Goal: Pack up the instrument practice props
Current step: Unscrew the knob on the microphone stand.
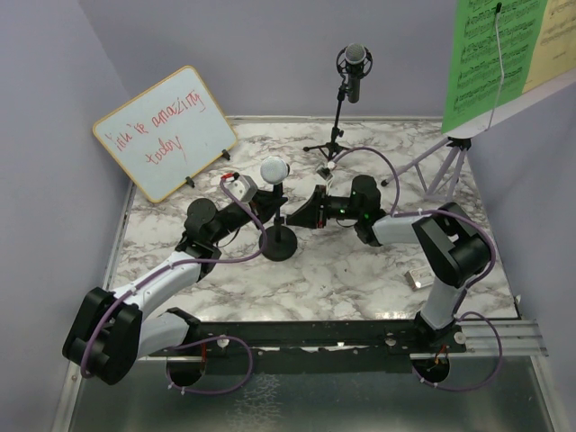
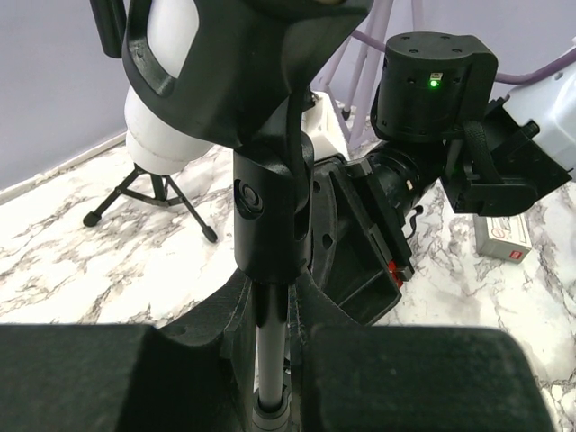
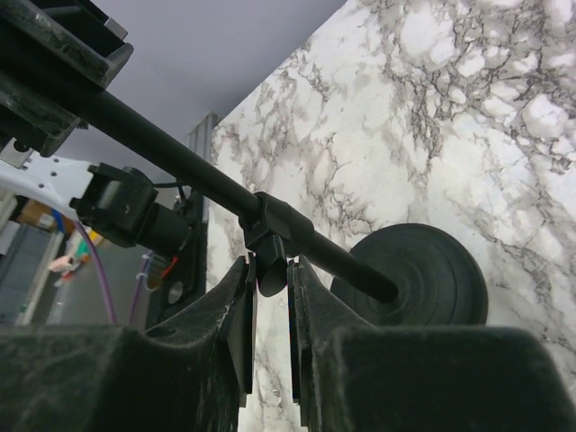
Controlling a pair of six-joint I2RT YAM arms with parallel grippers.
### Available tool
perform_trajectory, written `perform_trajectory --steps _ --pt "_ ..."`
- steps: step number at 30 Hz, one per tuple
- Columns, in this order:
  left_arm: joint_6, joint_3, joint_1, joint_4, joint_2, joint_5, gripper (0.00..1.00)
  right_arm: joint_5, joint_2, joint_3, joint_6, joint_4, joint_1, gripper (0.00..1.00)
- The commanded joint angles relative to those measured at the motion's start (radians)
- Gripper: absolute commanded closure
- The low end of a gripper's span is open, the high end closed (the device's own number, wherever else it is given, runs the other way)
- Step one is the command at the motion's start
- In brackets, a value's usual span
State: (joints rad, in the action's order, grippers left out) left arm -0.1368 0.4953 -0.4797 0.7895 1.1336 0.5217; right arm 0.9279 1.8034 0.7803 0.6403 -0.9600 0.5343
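My left gripper is clamping the thin pole of the black round-base microphone holder. The holder is standing on the white marbled table with a grey-headed microphone in its clip. My right gripper is pinching the black collar on that same pole. I am dismantling the holder. Next move, as I judge: loosening the collar while bracing the pole.

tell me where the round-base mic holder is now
In the top view the round-base mic holder stands mid-table between the left gripper and right gripper, mic tripod behind it.
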Motion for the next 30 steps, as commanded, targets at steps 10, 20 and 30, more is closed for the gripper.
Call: perform_trajectory --steps 10,20,30 --pt "-0.052 0.038 -0.003 -0.001 0.034 0.070 1.00 -0.173 -0.162 -0.091 -0.726 0.153 0.005 1.00" --pt "-0.088 0.055 -0.003 -0.001 0.064 0.081 1.00 -0.437 -0.213 -0.127 -1.415 0.241 0.145 1.00" --pt "-0.092 0.057 -0.003 -0.015 0.073 0.056 1.00 -0.840 0.013 -0.323 -1.994 -0.539 0.376 1.00"
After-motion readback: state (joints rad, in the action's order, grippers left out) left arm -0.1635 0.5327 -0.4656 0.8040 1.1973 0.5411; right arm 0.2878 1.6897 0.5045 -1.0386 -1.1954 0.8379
